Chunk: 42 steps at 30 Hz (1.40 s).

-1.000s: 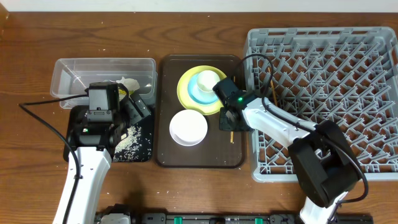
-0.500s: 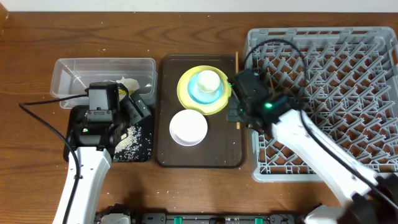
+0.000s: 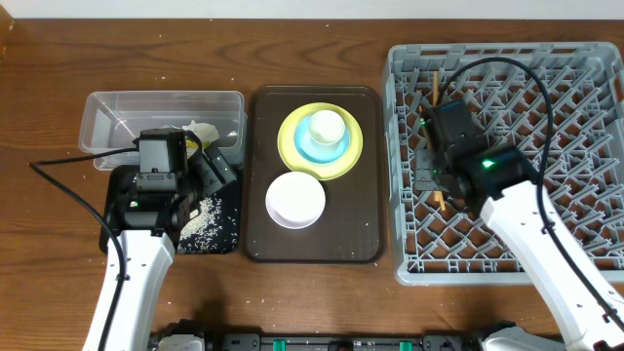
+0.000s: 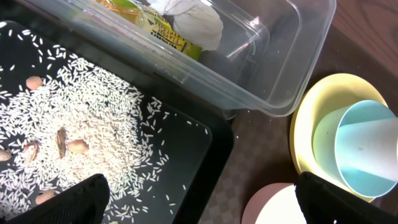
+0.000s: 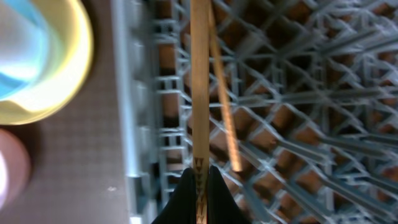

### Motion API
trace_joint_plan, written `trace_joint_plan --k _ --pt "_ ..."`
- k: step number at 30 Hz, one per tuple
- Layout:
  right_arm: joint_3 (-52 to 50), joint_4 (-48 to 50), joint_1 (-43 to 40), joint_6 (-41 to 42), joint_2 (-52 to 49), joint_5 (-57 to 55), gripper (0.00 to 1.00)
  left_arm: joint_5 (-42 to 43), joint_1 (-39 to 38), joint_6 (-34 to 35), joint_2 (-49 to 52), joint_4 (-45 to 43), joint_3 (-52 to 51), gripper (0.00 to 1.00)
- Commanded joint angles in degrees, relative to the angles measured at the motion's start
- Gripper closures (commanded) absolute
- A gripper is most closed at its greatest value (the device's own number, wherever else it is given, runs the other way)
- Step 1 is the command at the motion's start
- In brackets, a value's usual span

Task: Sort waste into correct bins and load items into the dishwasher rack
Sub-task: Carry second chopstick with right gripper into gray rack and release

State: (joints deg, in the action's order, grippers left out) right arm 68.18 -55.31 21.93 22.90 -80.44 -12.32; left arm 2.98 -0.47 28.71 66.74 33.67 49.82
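Right wrist view showed the right fingers (image 5: 217,194) clamped on one chopstick (image 5: 200,81) over the dishwasher rack (image 5: 134,93), at its left side. The other already lay in the rack, and the held one could have slipped through the lattice. Meanwhile the left fingers (image 4: 81,199) hung apart over the black tray (image 4: 208,134).

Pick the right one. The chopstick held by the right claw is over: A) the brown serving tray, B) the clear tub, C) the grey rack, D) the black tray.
C: the right claw grips one chopstick with the lattice of the grey rack beneath it.
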Motion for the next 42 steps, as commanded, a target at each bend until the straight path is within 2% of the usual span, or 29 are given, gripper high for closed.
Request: trace_joint_plan --k 1,16,29,36,42 --pt "0.70 -1.55 -2.12 -4.72 0.31 -0.79 0.99 -0.63 0.17 0.55 0.24 0.17 0.87 0.02" --pt "-0.02 -2.84 -4.31 -6.25 -0.94 0.37 0.99 -0.63 0.17 0.57 0.24 0.17 0.87 0.02" --pt "-0.42 -1.92 -4.31 -6.25 -9.22 0.33 0.99 -0.63 0.17 0.55 0.24 0.17 0.87 0.02" --pt "-0.42 -1.90 -4.31 -6.25 -11.21 0.35 0.85 -0.63 0.17 0.55 0.24 0.17 0.87 0.02" --pt "-0.42 -1.90 -4.31 -6.27 -11.21 0.33 0.83 -0.63 0.17 0.55 0.24 0.17 0.87 0.02"
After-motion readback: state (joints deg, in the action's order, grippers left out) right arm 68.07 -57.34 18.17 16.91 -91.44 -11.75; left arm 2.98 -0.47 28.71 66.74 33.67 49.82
